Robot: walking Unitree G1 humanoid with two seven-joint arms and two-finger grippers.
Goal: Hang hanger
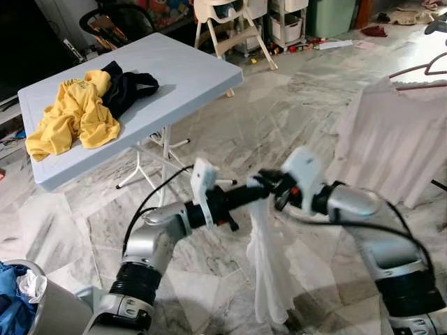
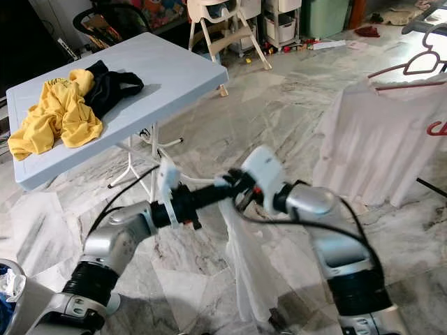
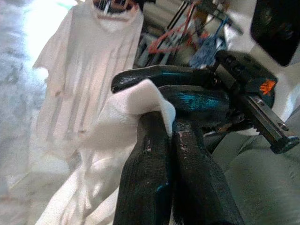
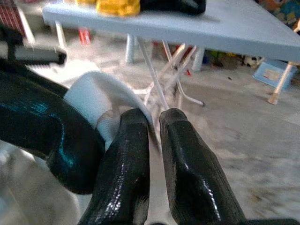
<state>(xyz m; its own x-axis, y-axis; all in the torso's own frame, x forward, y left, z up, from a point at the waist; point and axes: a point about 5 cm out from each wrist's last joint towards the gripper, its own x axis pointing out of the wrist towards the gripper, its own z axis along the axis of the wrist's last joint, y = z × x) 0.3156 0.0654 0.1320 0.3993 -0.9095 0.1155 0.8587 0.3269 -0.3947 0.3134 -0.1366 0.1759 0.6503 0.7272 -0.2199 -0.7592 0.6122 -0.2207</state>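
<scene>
white garment (image 1: 269, 272) hanging in mid-air between the two arms, bunched at the top and trailing down toward the marble floor (image 1: 293, 118); no hanger to be made out inside it, so cannot tell whether one is threaded through. pinched at its top by both grippers: left gripper (image 1: 253, 190) closed on a fold of the cloth, fingers (image 3: 159, 159) pressed together with white fabric squeezed out beside them; right gripper (image 1: 269, 183) closed too, fingers (image 4: 140, 159) nearly touching, a thin edge of the same cloth caught between. both meeting tip to tip above the floor, well apart from the folding table (image 1: 188, 77).

further out: on the table's far-left part, near its left edge, a yellow shirt (image 1: 73, 115) with a dark garment (image 1: 129, 87) touching it. off to the right, a pale shirt (image 1: 391, 139) already on a hanger (image 1: 419, 73) at the drying rack, with a red hanger (image 2: 436, 128) beside it.

likely step: carrying the held garment, not yet hung. next move probably calls for turning toward the rack on the right, keeping both pinches firm so the cloth does not slip, and lifting the top high enough to reach the rail.
</scene>
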